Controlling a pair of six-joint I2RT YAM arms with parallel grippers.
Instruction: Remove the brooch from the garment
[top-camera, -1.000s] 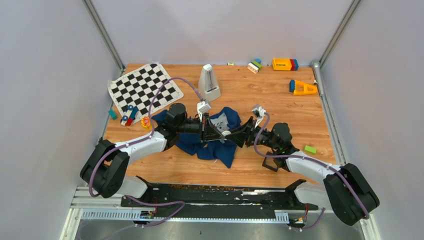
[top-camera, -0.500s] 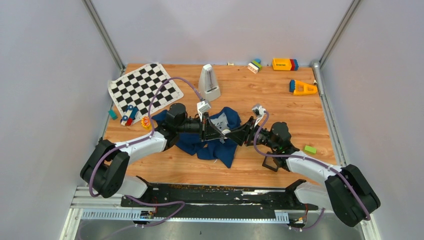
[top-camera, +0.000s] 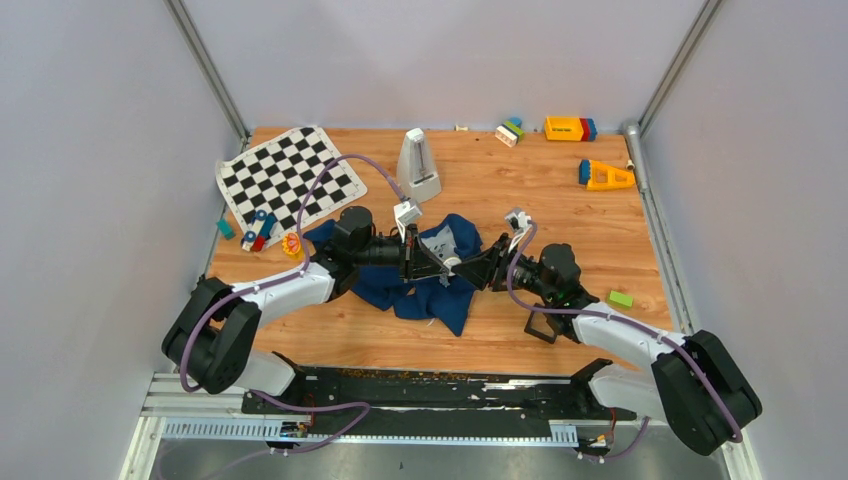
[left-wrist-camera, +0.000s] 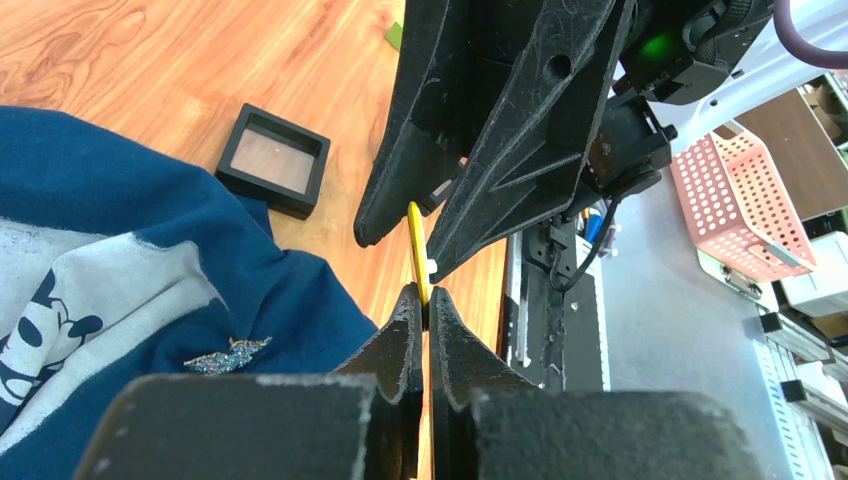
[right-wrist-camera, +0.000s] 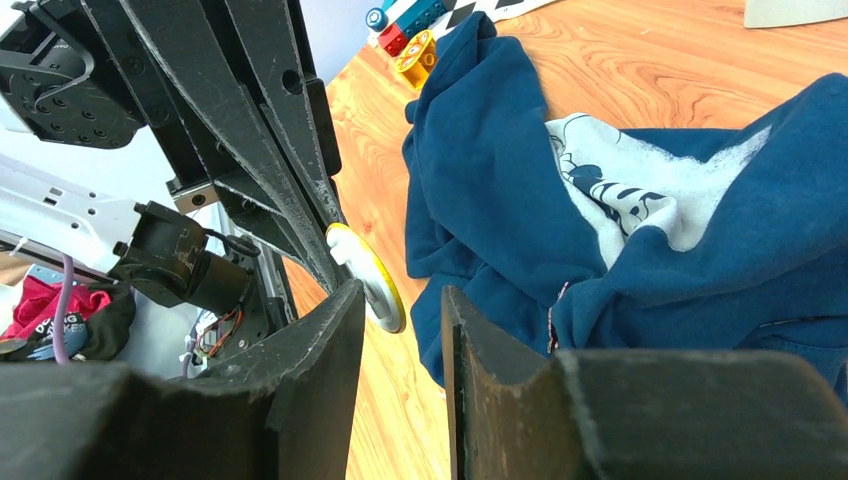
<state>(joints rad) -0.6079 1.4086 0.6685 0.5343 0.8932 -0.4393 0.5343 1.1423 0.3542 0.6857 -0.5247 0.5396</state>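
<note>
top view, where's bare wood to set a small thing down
The wooden tabletop is bare right of the navy blue T-shirt, between the orange wedge toy and the small green block. Crowded: left, by the black-and-white chequered cloth, and around the shirt.

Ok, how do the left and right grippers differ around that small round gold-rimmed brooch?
The left gripper is shut, pinching the small round gold-rimmed brooch by its edge; the right gripper holds nothing. The left gripper's jaws are pressed together; the right gripper's stand apart, straddling the brooch's far edge. Both are black and meet tip to tip above the navy blue T-shirt.
</note>
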